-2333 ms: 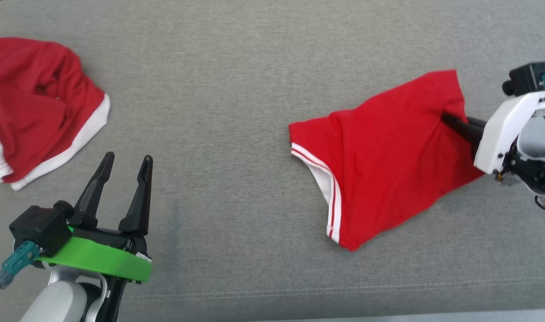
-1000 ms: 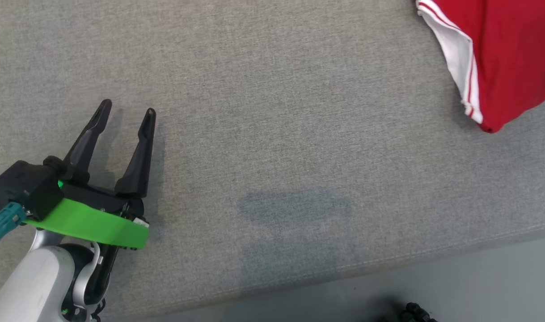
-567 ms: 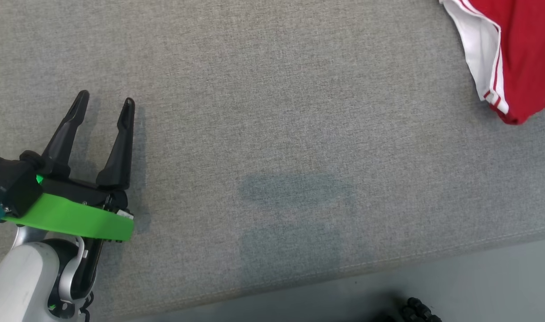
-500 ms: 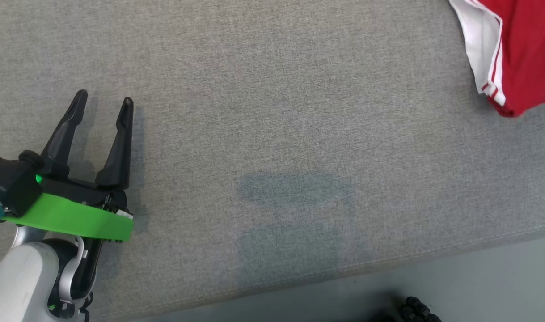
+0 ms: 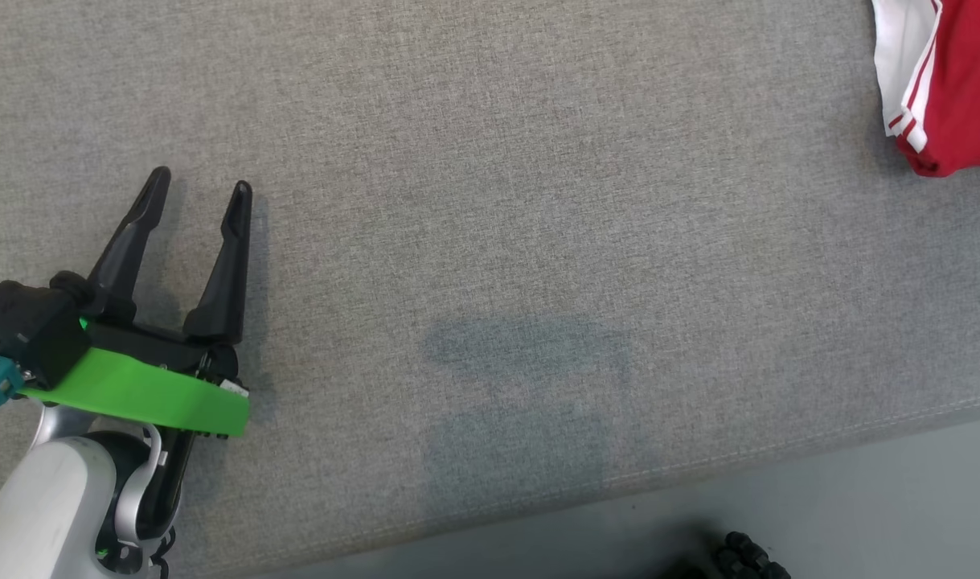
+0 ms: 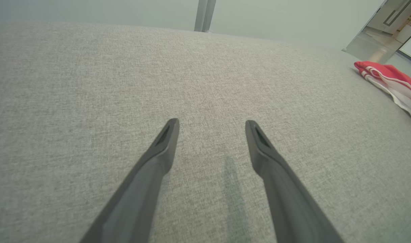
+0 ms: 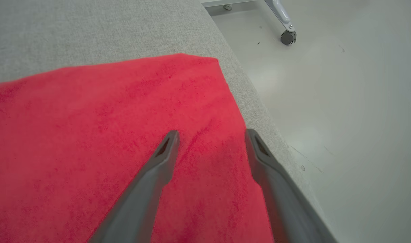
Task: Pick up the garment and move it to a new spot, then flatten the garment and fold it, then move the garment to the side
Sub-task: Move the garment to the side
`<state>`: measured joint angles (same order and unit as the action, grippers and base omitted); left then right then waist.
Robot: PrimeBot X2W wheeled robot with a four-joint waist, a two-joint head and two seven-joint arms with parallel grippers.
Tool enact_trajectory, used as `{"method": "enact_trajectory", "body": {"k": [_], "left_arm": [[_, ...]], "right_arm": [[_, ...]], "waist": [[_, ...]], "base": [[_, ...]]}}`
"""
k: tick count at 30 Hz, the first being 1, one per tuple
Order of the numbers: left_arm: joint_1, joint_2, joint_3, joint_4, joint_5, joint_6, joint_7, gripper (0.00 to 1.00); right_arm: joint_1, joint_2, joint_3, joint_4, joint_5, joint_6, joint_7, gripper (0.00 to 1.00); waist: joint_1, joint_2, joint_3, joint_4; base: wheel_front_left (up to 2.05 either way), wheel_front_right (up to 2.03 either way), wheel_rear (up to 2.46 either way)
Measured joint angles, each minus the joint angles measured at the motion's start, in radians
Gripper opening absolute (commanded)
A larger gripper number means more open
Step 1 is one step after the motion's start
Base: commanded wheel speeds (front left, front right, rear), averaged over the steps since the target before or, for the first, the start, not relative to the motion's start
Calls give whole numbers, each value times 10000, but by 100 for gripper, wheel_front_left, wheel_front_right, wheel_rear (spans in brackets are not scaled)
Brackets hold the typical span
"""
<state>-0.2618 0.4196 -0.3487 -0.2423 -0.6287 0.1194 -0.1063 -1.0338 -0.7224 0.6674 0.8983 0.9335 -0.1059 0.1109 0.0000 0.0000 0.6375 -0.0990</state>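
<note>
- See garment (image 5: 956, 80) lying folded at far right of worktop (image 5: 490, 241), close to its edge.
- Find right tool (image 7: 212, 132) spread wide just above the red cloth, gripping nothing, with the cloth's far corner ahead of the fingertips.
- Find left tool (image 5: 202, 181) wide too, empty, over bare worktop, well apart from garment, which lies off to its right.
- Judge right arm far nearer, so leave any further sideways nudge to it.
- Cannot tell garment's long axis: cropped in head view, too close in right wrist view.
- Versus 2.3 s back: had right tool pinching garment's right edge, now let go.
- Put garment's slide toward head view's top-right corner down partly to camera swing.
- Judge move-to-side step about done.
</note>
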Motion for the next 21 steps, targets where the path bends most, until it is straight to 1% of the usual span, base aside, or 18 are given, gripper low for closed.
{"method": "enact_trajectory", "body": {"k": [6,9,13,16,17,21], "left_arm": [[0,-140,-73,132,0,0,-6,100],[3,-222,-65,286,0,0,-77,100],[9,-322,4,508,0,2,-334,100],[23,-407,52,780,0,2,-545,100],[23,-407,52,780,0,2,-545,100],[66,-706,130,1066,-6,0,-853,100]], "right_arm": [[554,224,65,579,-2,-29,-115,100],[848,332,86,813,-2,-29,-337,100],[918,341,-50,828,-29,-31,-1074,100],[916,288,-82,589,-196,-31,-1827,100],[916,288,-82,589,-196,-31,-1827,100],[915,98,-198,29,-353,19,-2989,100]], "waist": [[0,0,-190,64],[0,0,-340,92],[0,0,-627,110],[0,0,-916,116],[0,0,-916,116],[0,0,-1379,143]], "base": [[0,0,0],[0,0,0],[0,0,0],[0,0,0],[0,0,0],[0,0,0]]}}
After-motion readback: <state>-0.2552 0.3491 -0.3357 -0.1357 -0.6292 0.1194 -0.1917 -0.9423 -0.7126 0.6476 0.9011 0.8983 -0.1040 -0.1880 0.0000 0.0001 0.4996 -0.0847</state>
